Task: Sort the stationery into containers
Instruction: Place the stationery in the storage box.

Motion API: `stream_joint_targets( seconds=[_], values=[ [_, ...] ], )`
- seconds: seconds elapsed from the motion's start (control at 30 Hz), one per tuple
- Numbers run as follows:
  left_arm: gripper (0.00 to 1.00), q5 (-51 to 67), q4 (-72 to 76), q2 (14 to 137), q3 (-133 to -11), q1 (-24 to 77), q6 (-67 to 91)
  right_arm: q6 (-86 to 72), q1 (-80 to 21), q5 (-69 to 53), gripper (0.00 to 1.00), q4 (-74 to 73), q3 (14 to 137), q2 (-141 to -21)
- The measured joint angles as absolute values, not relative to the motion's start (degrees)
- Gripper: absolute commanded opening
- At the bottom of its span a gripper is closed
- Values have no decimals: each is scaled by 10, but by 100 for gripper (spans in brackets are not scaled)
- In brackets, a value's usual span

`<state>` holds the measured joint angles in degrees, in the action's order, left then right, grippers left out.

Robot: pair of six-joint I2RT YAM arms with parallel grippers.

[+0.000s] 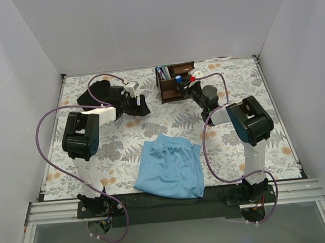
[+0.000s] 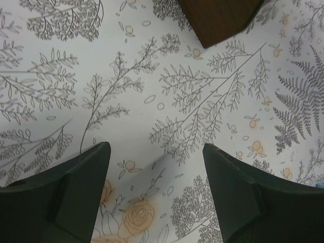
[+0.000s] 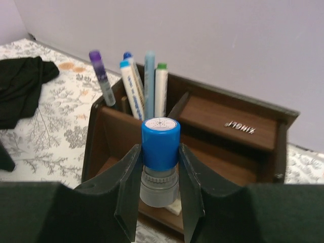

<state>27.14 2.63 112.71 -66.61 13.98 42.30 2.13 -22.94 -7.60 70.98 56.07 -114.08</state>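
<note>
My right gripper is shut on a blue-capped cylinder with a grey ribbed base, held upright over the front low compartment of the dark brown wooden organizer. A pale block lies in that compartment just beneath it. Several pens stand in the organizer's back left slot. In the top view the organizer stands at the back centre, with the right gripper at its front right. My left gripper hangs open over bare floral tabletop, nothing between its fingers, with the organizer's corner beyond it.
A black cloth lies at the back left, also in the right wrist view. A light blue cloth lies at the front centre between the arms. White walls close the table on three sides.
</note>
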Motion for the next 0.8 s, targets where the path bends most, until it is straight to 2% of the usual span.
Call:
stream_joint_targets(
  seconds=[0.33, 0.8],
  values=[
    [74, 305, 61, 1171, -705, 124, 424, 41, -251, -32, 1, 721, 569, -1202],
    [74, 340, 67, 1208, -750, 120, 431, 93, -251, -12, 1, 722, 578, -1204]
  ],
)
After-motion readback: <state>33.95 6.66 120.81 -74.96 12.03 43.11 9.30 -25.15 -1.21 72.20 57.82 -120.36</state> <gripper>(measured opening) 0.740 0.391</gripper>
